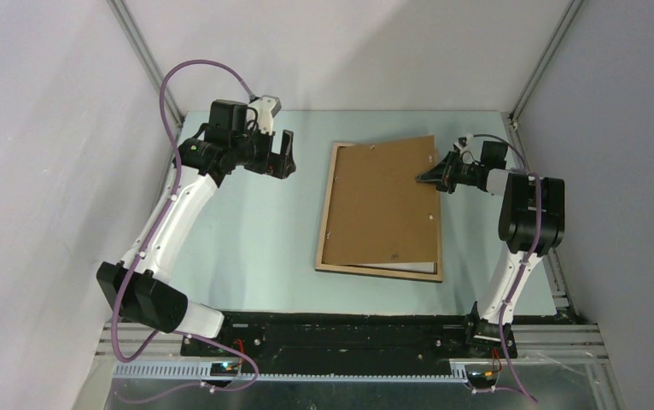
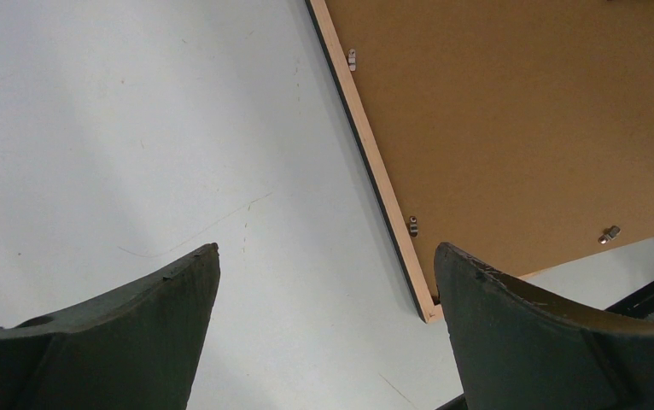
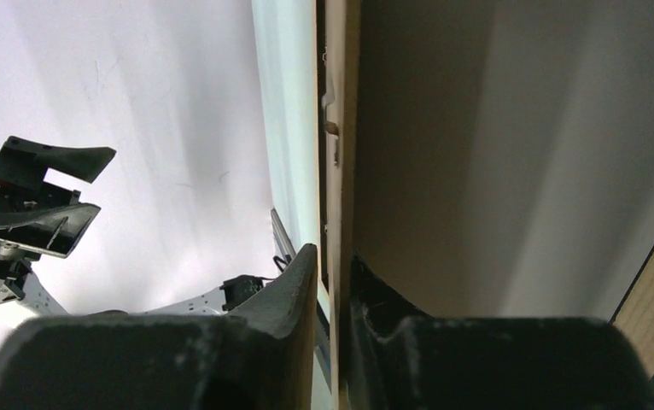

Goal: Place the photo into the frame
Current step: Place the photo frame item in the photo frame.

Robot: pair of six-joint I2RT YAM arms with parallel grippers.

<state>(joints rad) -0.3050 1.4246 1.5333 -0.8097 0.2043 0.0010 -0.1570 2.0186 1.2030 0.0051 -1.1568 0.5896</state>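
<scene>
My left jaws hang wide apart and empty over the bare counter point(image 1: 247, 239), at about ten o'clock from the frame point(image 1: 325, 209). The frame lies wood-back up at mid-counter. I take the white sliver at its five o'clock corner for the photo point(image 1: 413, 266), face down inside, so that part looks done. The brown backing panel point(image 1: 383, 201) sits skewed on top, its two o'clock corner past the rail. My right jaws are pinched on that panel's three o'clock edge. Left to do, I judge: square the panel, seat it, turn the tabs point(image 2: 352, 59).
</scene>
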